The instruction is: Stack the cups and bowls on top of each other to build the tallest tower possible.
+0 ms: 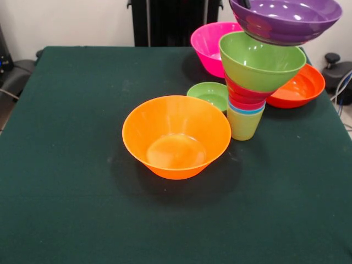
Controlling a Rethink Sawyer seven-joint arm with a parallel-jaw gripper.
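Only a small dark sliver of the claw (245,3) shows, coming down into the picture at its top edge, right of the middle. It hangs above the far right part of the counter (66,165), near the far edge and well in from the right edge. The sliver lies just inside the left rim of the purple bowl (286,22), close against it; whether it grips that rim cannot be told. The rest of the arm is cut off by the picture's top edge
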